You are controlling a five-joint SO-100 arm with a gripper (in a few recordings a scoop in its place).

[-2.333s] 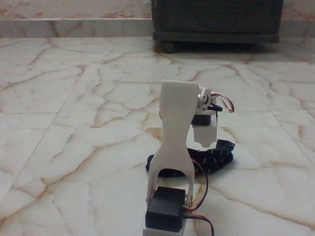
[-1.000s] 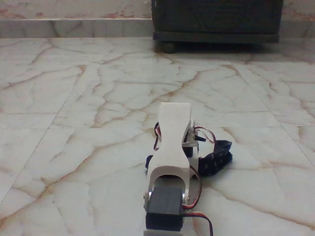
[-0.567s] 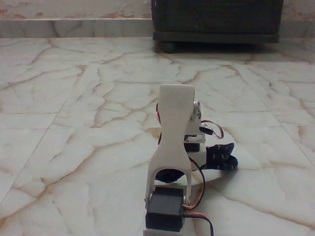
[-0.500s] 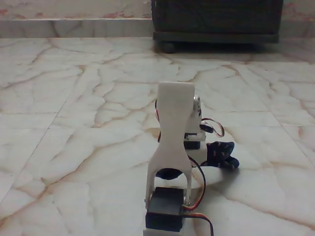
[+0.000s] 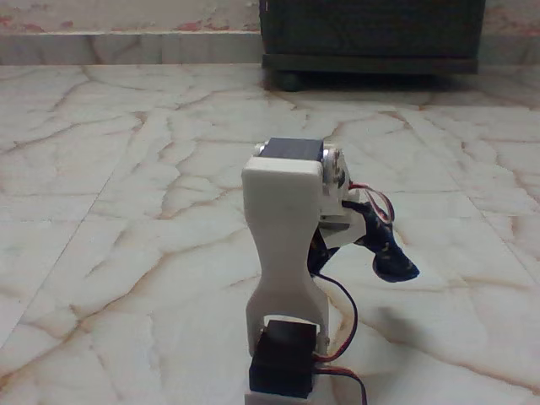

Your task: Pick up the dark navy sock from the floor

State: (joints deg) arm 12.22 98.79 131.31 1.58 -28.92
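The dark navy sock (image 5: 386,247) hangs in the air to the right of my white arm, clear of the floor (image 5: 126,211), with its shadow on the tiles below it. My gripper (image 5: 353,224) sits just behind the arm's upper link and is shut on the sock's middle. The fingers are mostly hidden by the arm and the fabric. One end of the sock droops down and to the right.
A dark wooden cabinet (image 5: 371,34) stands on the floor at the back right. A low marble step (image 5: 126,46) runs along the far wall. The arm's black base servo (image 5: 284,363) and red-black wires (image 5: 346,312) are at the bottom centre.
The arm dipped onto the sock on the floor, closed on it, then rose. The sock has left the tiles and now dangles from the gripper.
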